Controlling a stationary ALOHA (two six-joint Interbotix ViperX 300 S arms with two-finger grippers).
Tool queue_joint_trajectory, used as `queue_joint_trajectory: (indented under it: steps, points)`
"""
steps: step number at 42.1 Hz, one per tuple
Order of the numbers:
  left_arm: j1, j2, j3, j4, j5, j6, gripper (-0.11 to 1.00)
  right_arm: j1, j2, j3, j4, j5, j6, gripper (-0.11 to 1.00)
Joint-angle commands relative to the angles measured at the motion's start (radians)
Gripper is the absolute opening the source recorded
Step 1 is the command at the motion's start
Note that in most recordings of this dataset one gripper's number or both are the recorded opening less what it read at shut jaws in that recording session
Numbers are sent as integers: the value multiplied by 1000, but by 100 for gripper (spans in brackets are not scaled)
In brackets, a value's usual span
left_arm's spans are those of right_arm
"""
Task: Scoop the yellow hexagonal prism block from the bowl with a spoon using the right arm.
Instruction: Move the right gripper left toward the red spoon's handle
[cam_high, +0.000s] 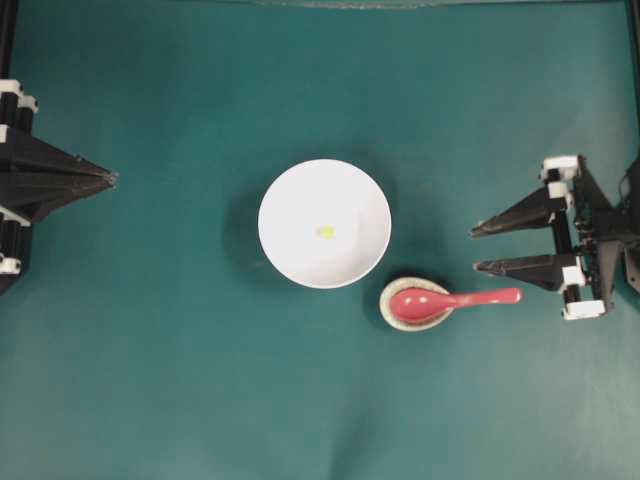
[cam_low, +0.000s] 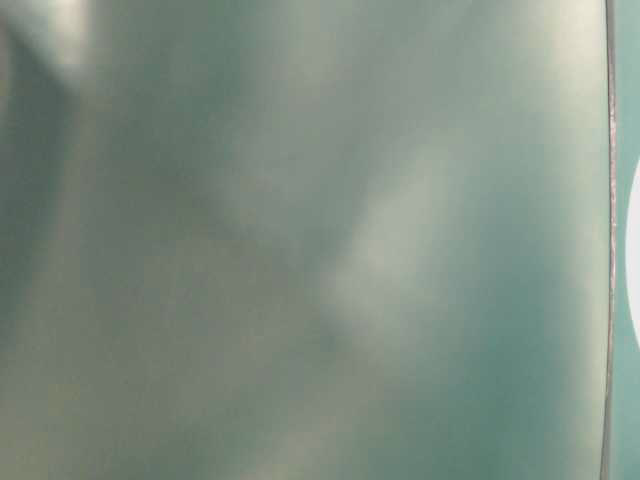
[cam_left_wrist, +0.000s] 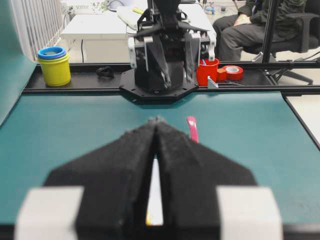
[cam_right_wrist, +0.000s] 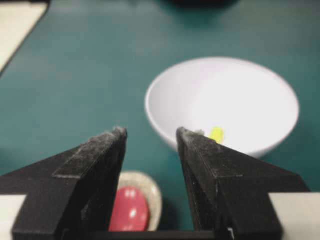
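The white bowl (cam_high: 300, 200) stands at the table's middle with the tiny yellow hexagonal prism block (cam_high: 326, 231) on its floor. To its lower right, the pinkish-red spoon (cam_high: 455, 300) rests with its scoop in a small speckled dish (cam_high: 400, 325), handle pointing right. My right gripper (cam_high: 476, 249) is open and empty, just above and right of the handle's end. In the right wrist view the gripper (cam_right_wrist: 150, 132) frames the spoon scoop (cam_right_wrist: 129, 210), with the bowl (cam_right_wrist: 235, 95) and block (cam_right_wrist: 216, 134) beyond. My left gripper (cam_high: 113, 178) is shut at the far left edge (cam_left_wrist: 156, 120).
The table-level view is a blur of teal. In the left wrist view the spoon handle (cam_left_wrist: 192, 129) shows past my fingers. Beyond the table's far rail stand a yellow container (cam_left_wrist: 54, 65) and a red cup (cam_left_wrist: 207, 72); a person sits behind.
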Motion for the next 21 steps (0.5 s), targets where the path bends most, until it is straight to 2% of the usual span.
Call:
queue_joint_trajectory:
  steps: [1,10,21]
  points:
    - [2,11,-20,3,-6,2,0,35,55,11,43,-71,2,52]
    - [0,14,-18,3,-6,3,0,133,199,38,150,-222,2,52]
    - [2,17,-18,3,-8,3,0,235,360,31,256,-322,2,52]
